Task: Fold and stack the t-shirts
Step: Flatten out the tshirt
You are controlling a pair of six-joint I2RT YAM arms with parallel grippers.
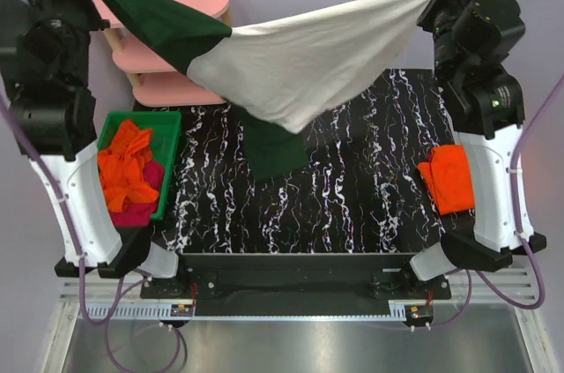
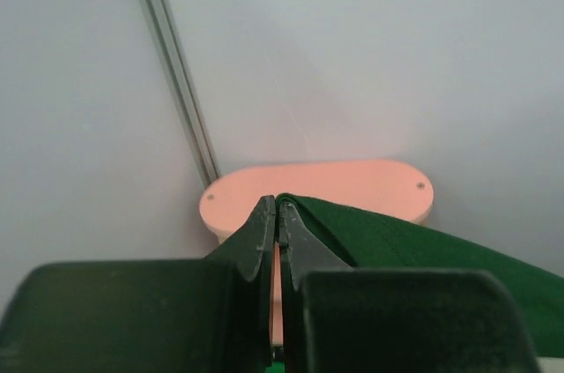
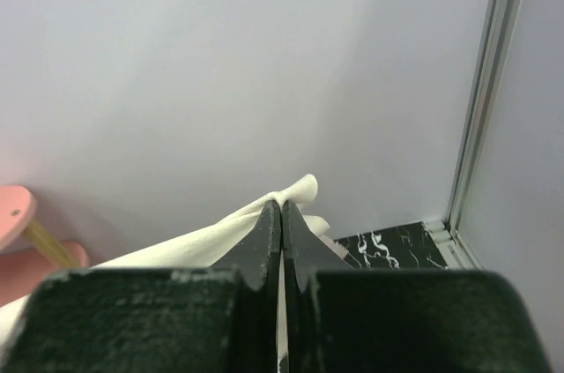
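Observation:
A white t-shirt with dark green sleeves [image 1: 291, 64] hangs stretched in the air between both arms, sagging in the middle, one green sleeve [image 1: 273, 148] dangling over the black marbled table [image 1: 352, 197]. My left gripper [image 2: 278, 205] is shut on the green sleeve [image 2: 397, 241] at the upper left. At the upper right, my right gripper [image 3: 282, 207] is shut on the white cloth [image 3: 203, 241]. A folded orange t-shirt [image 1: 452, 177] lies at the table's right edge. Crumpled orange [image 1: 128, 170] and magenta [image 1: 141, 210] t-shirts fill the green bin [image 1: 172, 130] on the left.
A pink shelf unit [image 1: 167, 47] stands behind the table at the back left, behind the hanging shirt; its top [image 2: 352, 183] shows in the left wrist view. A wall and a metal rail [image 3: 480, 100] bound the far right.

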